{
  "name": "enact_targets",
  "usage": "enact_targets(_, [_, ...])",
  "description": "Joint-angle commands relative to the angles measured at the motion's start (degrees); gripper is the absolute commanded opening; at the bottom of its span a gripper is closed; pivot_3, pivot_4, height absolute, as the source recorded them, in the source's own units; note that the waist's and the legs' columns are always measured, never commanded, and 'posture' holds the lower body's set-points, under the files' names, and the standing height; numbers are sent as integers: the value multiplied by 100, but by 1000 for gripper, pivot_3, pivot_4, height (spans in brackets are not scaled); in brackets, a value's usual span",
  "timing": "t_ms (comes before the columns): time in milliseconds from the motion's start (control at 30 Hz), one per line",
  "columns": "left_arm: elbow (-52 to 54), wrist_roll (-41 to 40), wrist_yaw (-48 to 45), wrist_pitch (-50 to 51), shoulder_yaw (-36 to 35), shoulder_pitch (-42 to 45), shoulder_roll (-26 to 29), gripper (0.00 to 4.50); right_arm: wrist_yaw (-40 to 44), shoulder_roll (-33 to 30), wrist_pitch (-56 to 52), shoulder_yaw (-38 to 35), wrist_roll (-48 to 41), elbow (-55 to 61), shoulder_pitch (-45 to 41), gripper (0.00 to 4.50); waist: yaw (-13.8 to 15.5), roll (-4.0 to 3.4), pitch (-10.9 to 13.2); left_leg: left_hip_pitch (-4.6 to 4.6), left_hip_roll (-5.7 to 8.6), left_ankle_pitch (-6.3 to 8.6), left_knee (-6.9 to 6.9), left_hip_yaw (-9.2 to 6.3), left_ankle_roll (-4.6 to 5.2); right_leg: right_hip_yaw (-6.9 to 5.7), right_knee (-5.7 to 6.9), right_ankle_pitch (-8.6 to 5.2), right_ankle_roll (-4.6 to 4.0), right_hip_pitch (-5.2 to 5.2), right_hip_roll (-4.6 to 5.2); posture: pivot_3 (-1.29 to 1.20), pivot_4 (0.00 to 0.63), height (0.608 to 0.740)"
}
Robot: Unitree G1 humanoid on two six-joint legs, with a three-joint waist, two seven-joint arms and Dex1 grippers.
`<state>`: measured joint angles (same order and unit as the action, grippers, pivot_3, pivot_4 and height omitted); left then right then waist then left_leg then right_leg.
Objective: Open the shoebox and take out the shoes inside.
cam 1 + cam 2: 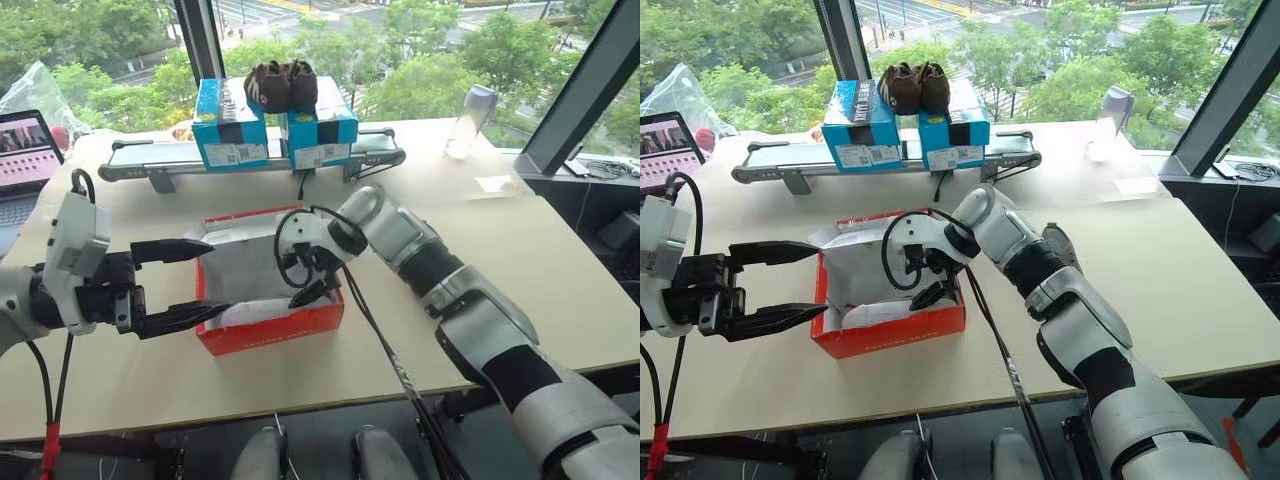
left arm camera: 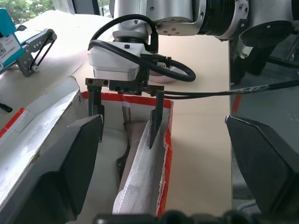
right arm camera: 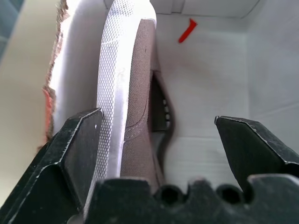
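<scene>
- Inside the shoebox (image 1: pixel 268 335), only one shoe (image 3: pixel 135 93) shows, on its side.
- Right gripper (image 2: pixel 125 126): jaws wide, straddling it, gripping nothing.
- Left gripper (image 1: pixel 190 282): wide apart, empty.

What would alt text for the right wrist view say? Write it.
The right gripper hangs open inside the shoebox, one finger against the white sole of a grey shoe lying on its side along the box wall. A red mark shows on the pale inner wall behind.
</scene>
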<state>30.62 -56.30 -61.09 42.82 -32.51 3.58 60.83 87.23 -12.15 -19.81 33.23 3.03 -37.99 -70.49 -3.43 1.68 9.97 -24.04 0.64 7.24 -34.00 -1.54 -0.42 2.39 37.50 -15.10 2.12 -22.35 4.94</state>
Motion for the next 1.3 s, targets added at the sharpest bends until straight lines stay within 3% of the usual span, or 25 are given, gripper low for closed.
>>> enact_targets(33, [12, -14, 21, -55, 14, 106, 41, 4500, 411, -63, -611, 16, -174, 651, 164, 4470, 13, 0, 0, -18, 0, -1, 0, 0, 1, -1, 1, 1, 1, -19, 0, 0, 150, 740])
enact_targets(167, [16, -9, 11, -44, -10, 85, 48, 4500, 480, -125, -845, 103, -170, 1014, 358, 4470, 45, 0, 0, -73, 1, -14, -1, 3, 21, 0, 16, 3, -1, -84, -2, 0, 150, 740])
enact_targets(500, [11, 4, 16, -34, -39, 97, 81, 4500, 345, -126, -830, 255, -162, 1108, 439, 4470, 84, 0, 0, -79, -17, -12, -1, 11, 18, -1, 6, 2, -4, -88, -21, 0, 150, 740])
enact_targets(633, [5, 29, 22, -53, -24, 110, 80, 4500, 117, -16, -819, 228, -125, 958, 476, 3600, 82, 1, 0, -78, -26, -11, -1, 15, 17, 0, 3, 4, -7, -87, -31, 0, 150, 740])
enact_targets(800, [-4, 24, -8, -59, -17, 125, 89, 4500, 56, -12, -1092, 56, -243, 1146, 434, 1914, 85, 1, 0, -78, -48, -6, -2, 18, 9, 2, -1, 7, -17, -89, -52, 0, 150, 740])
enact_targets(833, [-12, 29, -12, -67, 2, 138, 86, 4500, 44, -30, -1149, 21, -269, 1208, 431, 1340, 85, 1, 0, -78, -49, -6, -2, 21, 8, 1, 0, 7, -19, -89, -54, 0, 150, 740])
enact_targets(933, [-51, 52, -40, -103, 93, 210, 76, 4500, -39, -88, -1367, -165, -403, 1444, 384, 501, 86, 0, 0, -79, -50, -6, -2, 24, 8, 1, 1, 7, -20, -91, -54, 0, 150, 740])
enact_targets(1000, [-81, 67, -65, -122, 165, 274, 69, 4500, -95, -147, -1612, -354, -531, 1704, 321, 296, 87, 0, 0, -79, -49, -6, -2, 26, 8, 1, 0, 7, -20, -91, -54, 0, 150, 740])
enact_targets(1300, [-290, 233, -192, -271, 603, 611, -20, 4500, -547, -861, -3219, -1511, -1311, 3047, -389, 259, 100, 1, 2, -94, -50, -6, -2, 26, 8, 0, 1, 7, -21, -104, -55, 0, 150, 740])
